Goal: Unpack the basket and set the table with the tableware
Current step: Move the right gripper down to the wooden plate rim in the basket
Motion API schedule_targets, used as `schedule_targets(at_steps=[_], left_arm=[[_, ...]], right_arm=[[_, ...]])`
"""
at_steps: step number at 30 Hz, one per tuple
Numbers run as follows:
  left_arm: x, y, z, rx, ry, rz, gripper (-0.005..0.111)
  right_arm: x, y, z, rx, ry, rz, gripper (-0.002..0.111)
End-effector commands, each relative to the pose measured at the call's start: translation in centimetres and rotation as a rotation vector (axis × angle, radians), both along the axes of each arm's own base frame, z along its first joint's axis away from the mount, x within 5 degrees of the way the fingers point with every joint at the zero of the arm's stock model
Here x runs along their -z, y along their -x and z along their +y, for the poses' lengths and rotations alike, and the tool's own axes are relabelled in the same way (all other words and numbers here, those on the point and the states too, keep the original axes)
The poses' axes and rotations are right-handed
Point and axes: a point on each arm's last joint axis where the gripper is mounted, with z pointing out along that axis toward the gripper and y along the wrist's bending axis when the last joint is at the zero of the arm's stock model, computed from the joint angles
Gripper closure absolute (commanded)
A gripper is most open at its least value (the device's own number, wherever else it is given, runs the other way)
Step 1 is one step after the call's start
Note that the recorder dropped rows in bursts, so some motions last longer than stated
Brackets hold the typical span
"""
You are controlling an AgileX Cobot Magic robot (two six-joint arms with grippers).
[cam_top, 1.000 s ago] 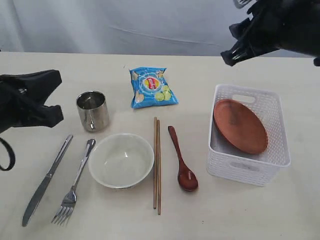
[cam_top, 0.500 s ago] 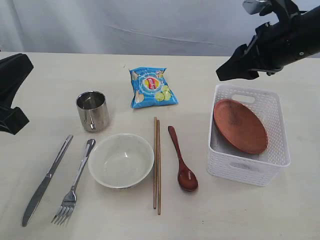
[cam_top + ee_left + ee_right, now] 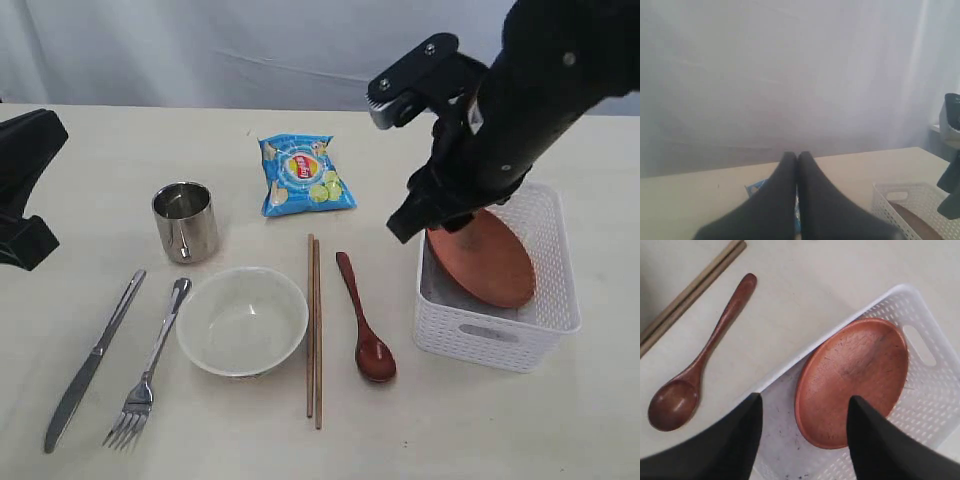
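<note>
Beige table [image 3: 560,430]: crisp pkt [image 3: 304,176] 12 o'clock, steel cup [image 3: 186,222] 10, knife [image 3: 93,362] + fork [image 3: 150,374] 8, white bowl [image 3: 243,320] 7, chopsticks [image 3: 314,330] 6, wooden spoon [image 3: 366,322] 5, white basket [image 3: 490,340] 3.

Soft, even light washes the cream worktop [image 3: 560,430], leaving only faint shadows; the steel cup [image 3: 186,222] throws small highlights. The left wrist view is hazy and pale, while the right hand [image 3: 804,400] shows its near fingers [image 3: 735,445] softly blurred.

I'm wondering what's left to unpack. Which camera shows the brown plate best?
The right wrist view: the plate shows close and nearly whole in the basket, framed by the open claw. In the exterior view the right arm hides part of it. The left wrist view catches only a blurred sliver.
</note>
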Motion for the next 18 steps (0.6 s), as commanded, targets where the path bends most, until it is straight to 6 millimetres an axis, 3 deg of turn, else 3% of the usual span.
schedule_targets(at_steps=[1, 10, 18], left_arm=[[0.2, 0.1, 0.0, 0.004, -0.005, 0.003, 0.107], [0.2, 0.1, 0.0, 0.004, -0.007, 0.007, 0.107], [0.2, 0.1, 0.0, 0.004, -0.007, 0.007, 0.107]], right_arm=[[1.1, 0.6, -0.2, 0.028, 0.073, -0.037, 0.058], [4.6, 0.9, -0.1, -0.033, -0.008, -0.055, 0.058], [8.2, 0.0, 0.4, -0.031, 0.064, 0.022, 0.058]])
